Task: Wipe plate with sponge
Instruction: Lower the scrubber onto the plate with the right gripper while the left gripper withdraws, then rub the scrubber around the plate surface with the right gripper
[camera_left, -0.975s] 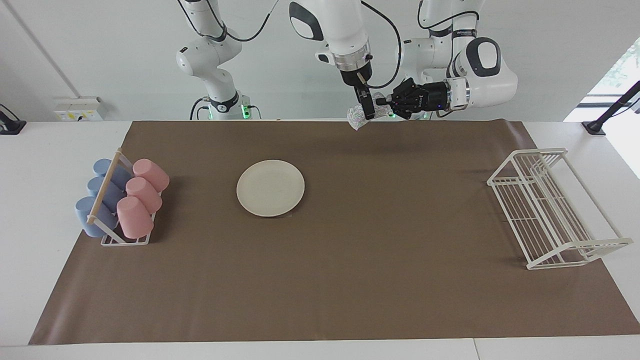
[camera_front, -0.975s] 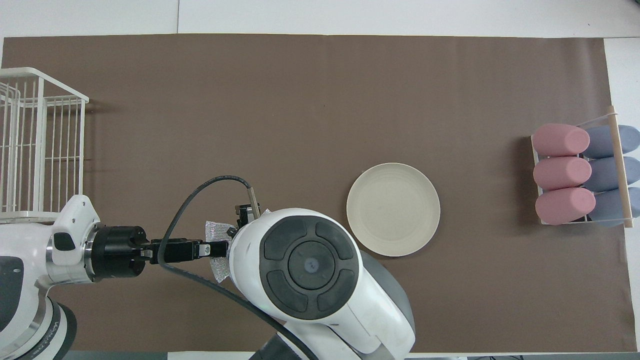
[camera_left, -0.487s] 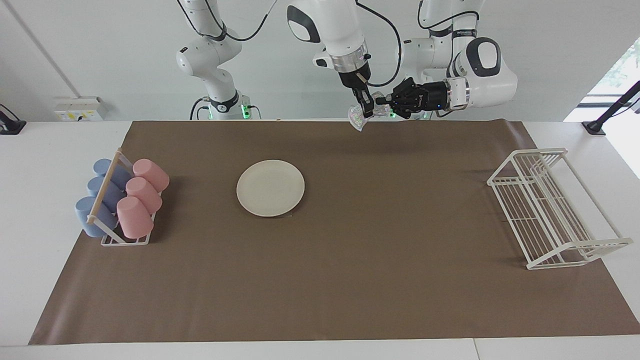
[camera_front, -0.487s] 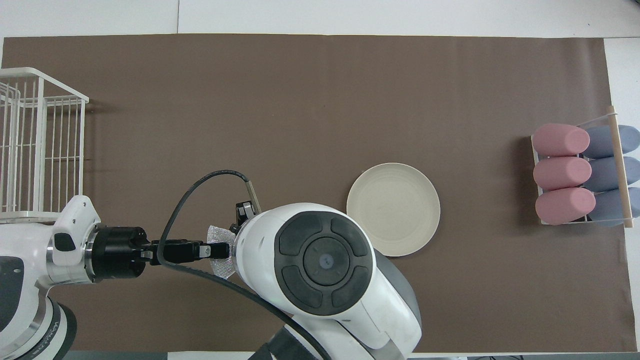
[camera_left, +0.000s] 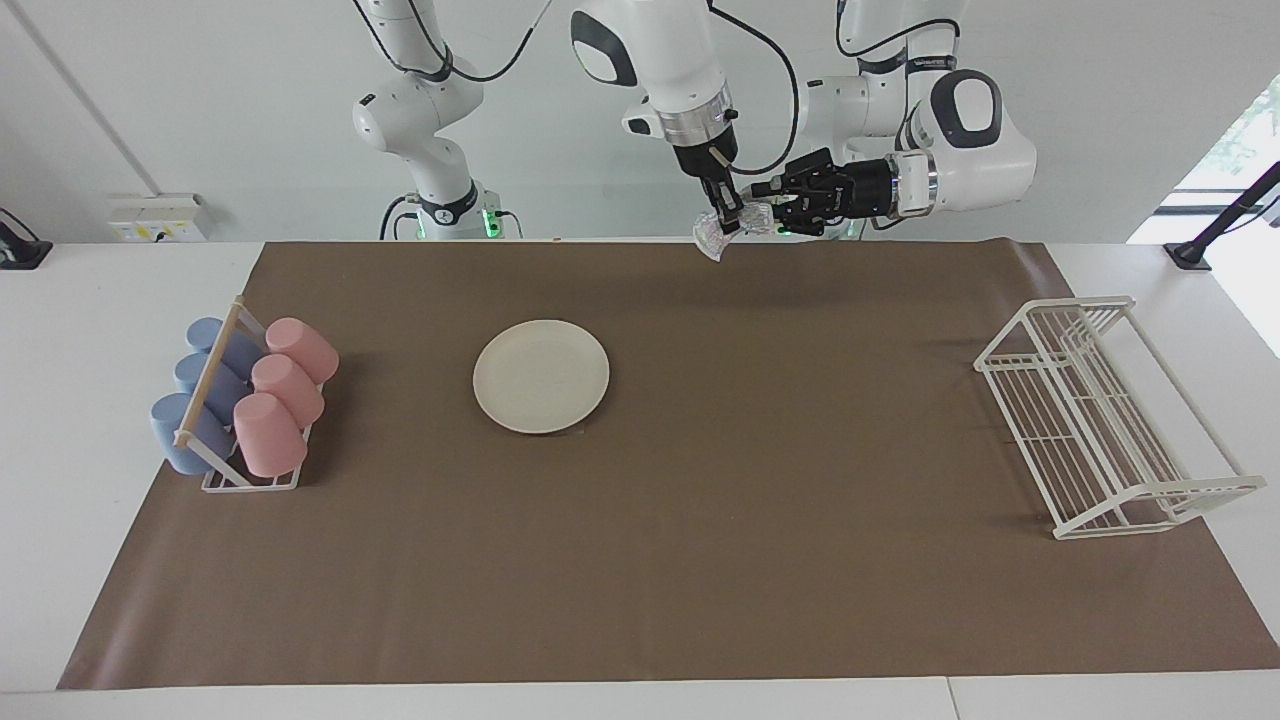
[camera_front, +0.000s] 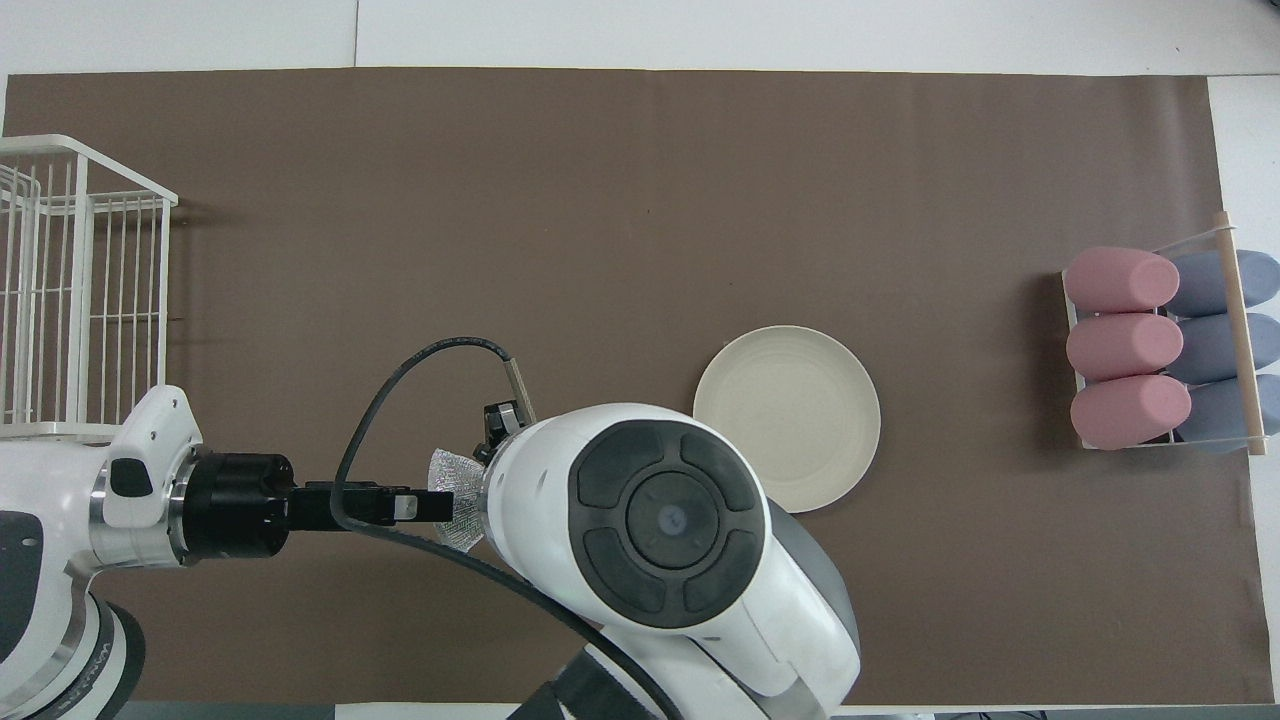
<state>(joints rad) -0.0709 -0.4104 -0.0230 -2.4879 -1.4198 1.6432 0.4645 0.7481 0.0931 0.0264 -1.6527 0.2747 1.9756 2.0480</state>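
1. Sponge (camera_left: 712, 236): a small silvery, glittery wad held up in the air between the two claws. It is not on the tabletop. It hangs over the brown mat (camera_left: 700, 520), off toward the left arm's end from the plate (camera_left: 541, 376).
2. Right claw (camera_left: 727, 212): it points straight down and is pinched closed on the top of the wad, most of which dangles below its tips.
3. Left claw (camera_left: 768, 203): it reaches in sideways, level, and meets the same wad. It is opening to let go.
4. What just changed: over the last second the right claw has barely moved, and the sponge has stayed about where it was. The left claw has barely moved either.
5. What that means: I judge this to be a hand-over, with the right claw taking charge of the sponge. Wiping has not begun. The sponge has yet to be carried over the plate and lowered onto it.
6. Plate: round, flat and cream-white with a shallow rim. It lies alone on the mat with nothing touching it, well apart from both claws.
7. How the sponge looks: crumpled, mesh-like and irregular, far smaller than the plate. It is likely soft and will squash under pressure.
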